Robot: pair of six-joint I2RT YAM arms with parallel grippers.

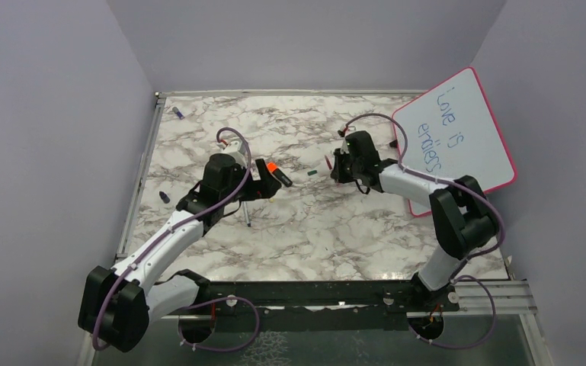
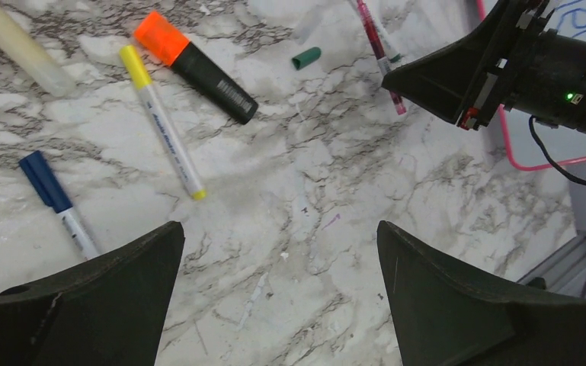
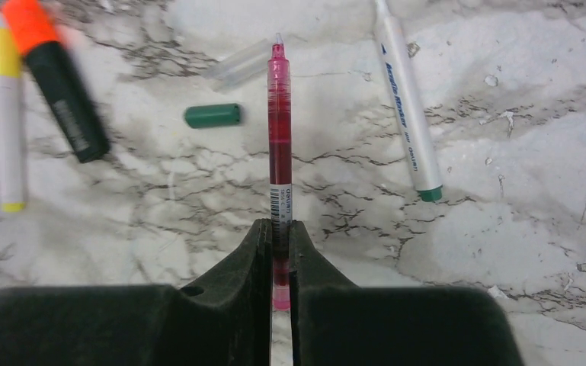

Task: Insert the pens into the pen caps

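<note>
A dark red pen [image 3: 279,137] is held lengthwise above the marble and my right gripper [image 3: 279,229] is shut on its rear end, tip pointing away. A green pen cap [image 3: 212,115] rests just left of the pen and a clear cap [image 3: 236,67] lies near its tip. To its right lies a white pen with a green end [image 3: 408,107]. My left gripper [image 2: 280,252] hovers open over bare marble, holding nothing. A yellow-ended pen [image 2: 164,133] and a blue-ended pen [image 2: 57,200] lie ahead of it to the left. In the top view both grippers [image 1: 263,185] [image 1: 335,166] are near the table's middle.
A thick black highlighter with an orange end [image 2: 198,65] lies beside the yellow-ended pen. The pink-framed whiteboard [image 1: 457,137] leans at the right edge. A small blue piece [image 1: 175,112] sits at the far left corner and another [image 1: 164,197] at the left edge.
</note>
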